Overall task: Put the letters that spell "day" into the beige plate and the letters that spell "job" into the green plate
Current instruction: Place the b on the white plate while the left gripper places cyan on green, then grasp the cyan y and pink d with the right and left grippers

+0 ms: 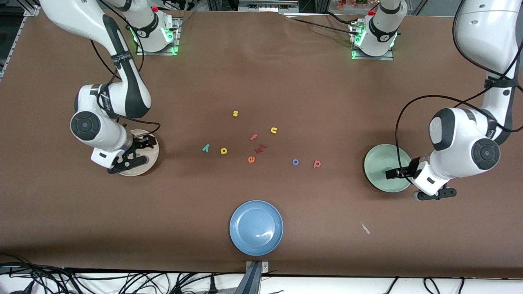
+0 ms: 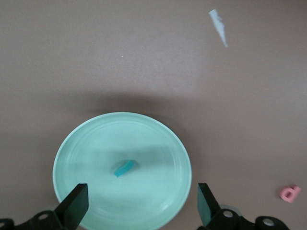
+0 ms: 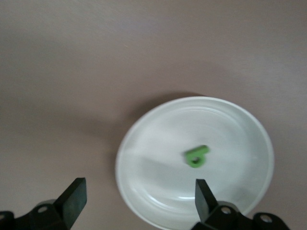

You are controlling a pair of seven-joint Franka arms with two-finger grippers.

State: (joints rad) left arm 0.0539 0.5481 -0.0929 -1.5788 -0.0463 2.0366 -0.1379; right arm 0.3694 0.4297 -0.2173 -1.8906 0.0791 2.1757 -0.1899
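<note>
Nearest, blue plate [image 1: 256,227] is sitting idle. Left gripper [image 2: 141,203], jaws spread, is hovering over green plate [image 2: 76,143] (teal "j" [image 2: 125,167] inside); right gripper [image 3: 136,199], likewise spread, over beige plate [image 3: 153,139] holding green "d" [image 3: 197,156].

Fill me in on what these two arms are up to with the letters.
They are sorting foam letters into plates. The left gripper hangs open over the green plate, where the teal j lies. The right gripper hangs open over the beige plate, which holds the green d. On the table are the y, a, o and b.
</note>
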